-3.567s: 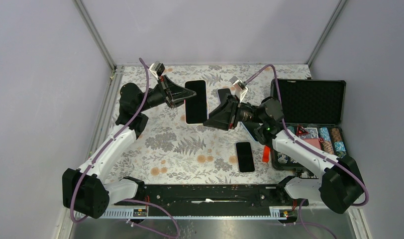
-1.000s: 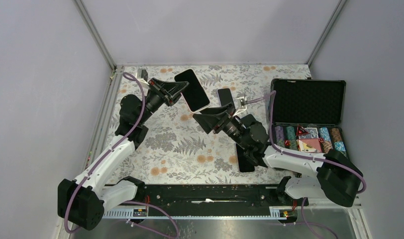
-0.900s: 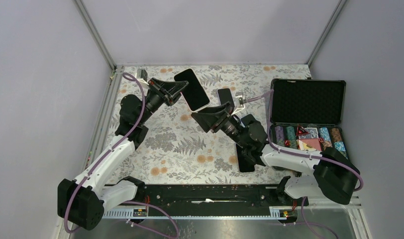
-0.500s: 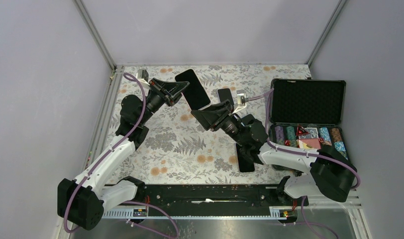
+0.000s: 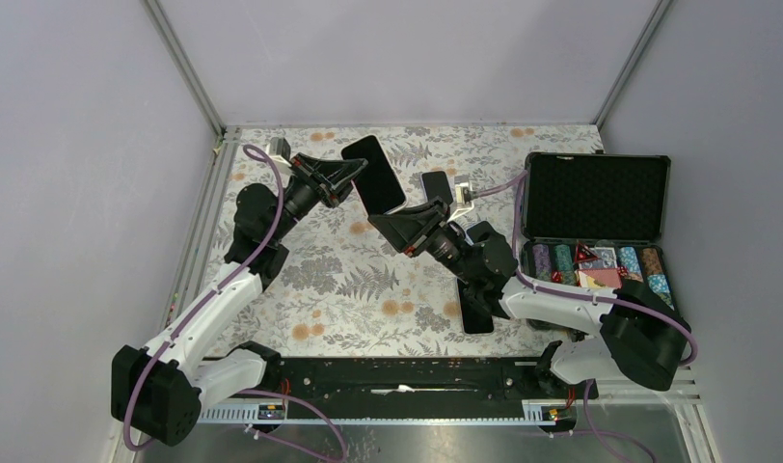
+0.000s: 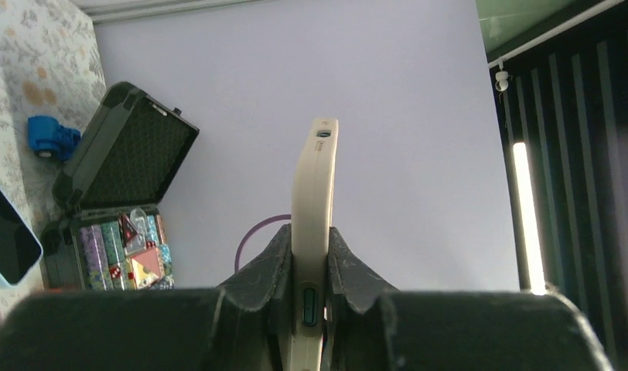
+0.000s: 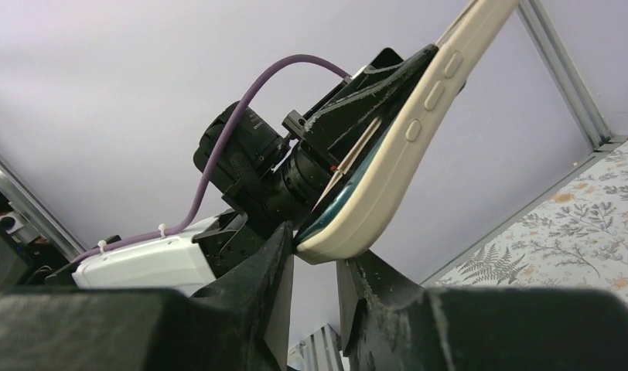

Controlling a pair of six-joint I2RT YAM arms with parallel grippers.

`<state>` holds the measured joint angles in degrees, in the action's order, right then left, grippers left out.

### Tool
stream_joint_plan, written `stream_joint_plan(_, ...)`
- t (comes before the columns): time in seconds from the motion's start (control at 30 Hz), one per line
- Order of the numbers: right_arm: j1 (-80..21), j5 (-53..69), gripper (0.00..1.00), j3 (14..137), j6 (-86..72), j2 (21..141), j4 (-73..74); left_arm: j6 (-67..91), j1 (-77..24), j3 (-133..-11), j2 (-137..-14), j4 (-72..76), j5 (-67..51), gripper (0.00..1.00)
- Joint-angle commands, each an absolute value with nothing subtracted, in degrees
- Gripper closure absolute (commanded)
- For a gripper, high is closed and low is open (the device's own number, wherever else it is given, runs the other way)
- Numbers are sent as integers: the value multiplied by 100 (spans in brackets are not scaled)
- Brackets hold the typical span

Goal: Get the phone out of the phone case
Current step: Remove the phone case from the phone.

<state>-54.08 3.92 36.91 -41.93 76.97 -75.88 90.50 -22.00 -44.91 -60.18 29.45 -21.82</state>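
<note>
phone (image 5: 373,176) in cream phone case (image 6: 314,202) is held up off the table (image 5: 368,289), mid-far. right jaws pinch its near lower corner; left jaws beyond are clamped on its edge. case looks soft and rubbery, phone stiff, slick, glass fragile; i'd peel at a corner lip.

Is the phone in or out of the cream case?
In. The black phone sits inside the cream phone case; its dark edge lines the case's rim in the right wrist view.
</note>
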Motion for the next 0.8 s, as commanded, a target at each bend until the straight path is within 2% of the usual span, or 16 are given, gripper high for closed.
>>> stream_joint_plan(0.0,-5415,243,84,3688,-3143,7815,-7148,9920,-2233,-4738,-5886,2884,-2258,100)
stream_joint_plan(0.13,-5414,99,85,3548,-2621,7852,-6901,9976,-2240,-5019,-5877,2238,-2382,100)
stream_joint_plan(0.43,-5414,-40,84,3467,-1800,7740,-6425,9978,-2230,-5168,-5776,1926,-2446,100)
stream_joint_plan(0.77,-5405,-520,82,3179,-1678,7600,-6338,9975,-2232,-5344,-5852,1831,-2620,100)
